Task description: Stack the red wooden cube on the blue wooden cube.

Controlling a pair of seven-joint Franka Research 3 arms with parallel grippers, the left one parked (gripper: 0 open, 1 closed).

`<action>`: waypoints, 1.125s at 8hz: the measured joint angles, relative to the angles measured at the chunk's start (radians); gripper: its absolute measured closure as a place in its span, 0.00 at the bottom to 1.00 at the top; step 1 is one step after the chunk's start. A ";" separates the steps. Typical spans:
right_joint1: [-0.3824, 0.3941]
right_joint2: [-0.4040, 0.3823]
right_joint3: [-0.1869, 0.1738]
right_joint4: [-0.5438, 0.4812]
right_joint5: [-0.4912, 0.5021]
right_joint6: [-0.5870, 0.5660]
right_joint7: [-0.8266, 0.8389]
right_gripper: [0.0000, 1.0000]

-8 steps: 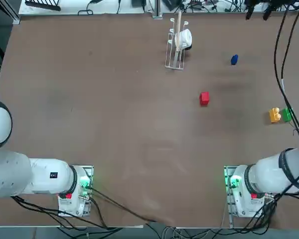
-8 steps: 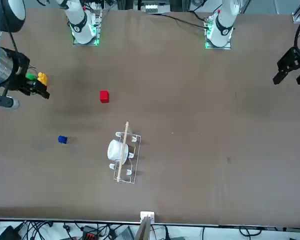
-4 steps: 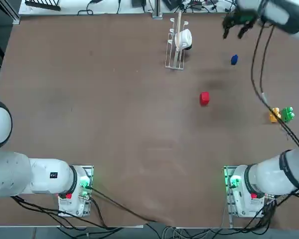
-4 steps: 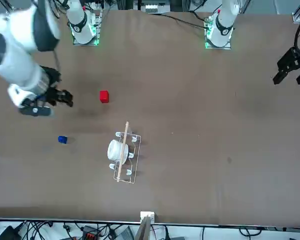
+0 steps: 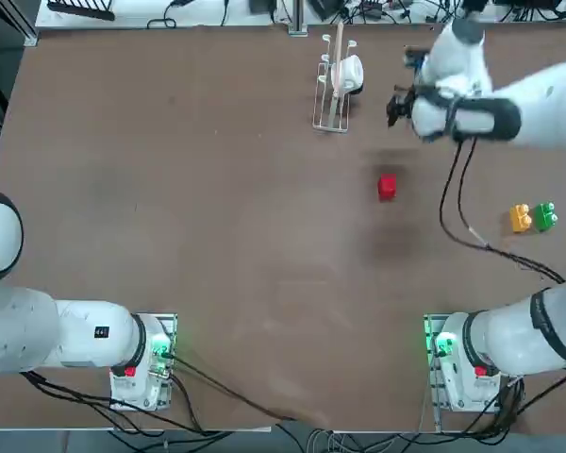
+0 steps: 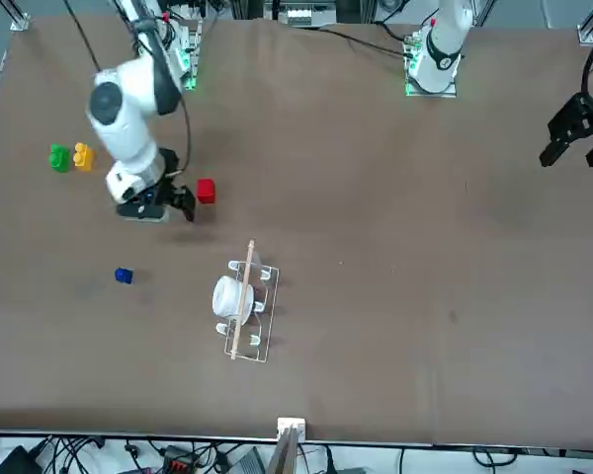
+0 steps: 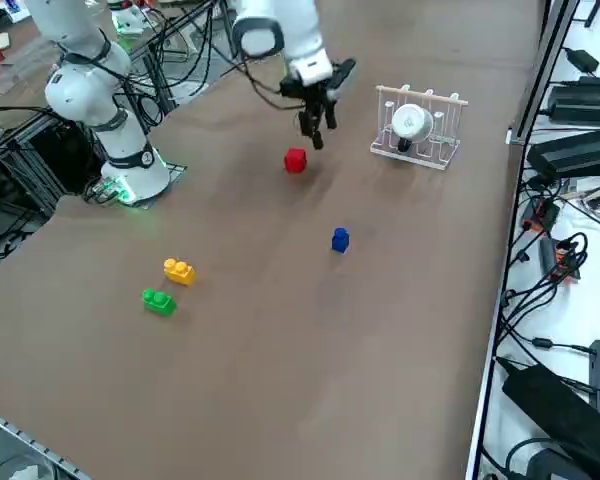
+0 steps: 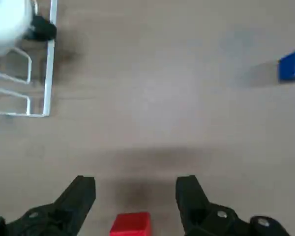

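step: right gripper [image 8: 135, 194] hovering above red wooden cube [image 8: 131, 225], jaws spread, empty
next: descending, then gripping; blue wooden cube [image 7: 340, 239] waiting

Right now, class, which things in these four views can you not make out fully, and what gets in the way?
- Blue wooden cube: hidden in the top view by the right arm.
- Red wooden cube: cut off by the right wrist view's edge, between the open right end effector fingers.
- White cup on the wire rack: mostly beyond the right wrist view's edge.
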 joint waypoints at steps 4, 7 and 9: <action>0.046 0.033 0.000 -0.141 0.000 0.190 0.038 0.00; 0.084 0.066 -0.001 -0.172 0.000 0.232 0.065 0.00; 0.105 0.072 0.000 -0.179 0.000 0.232 0.073 0.00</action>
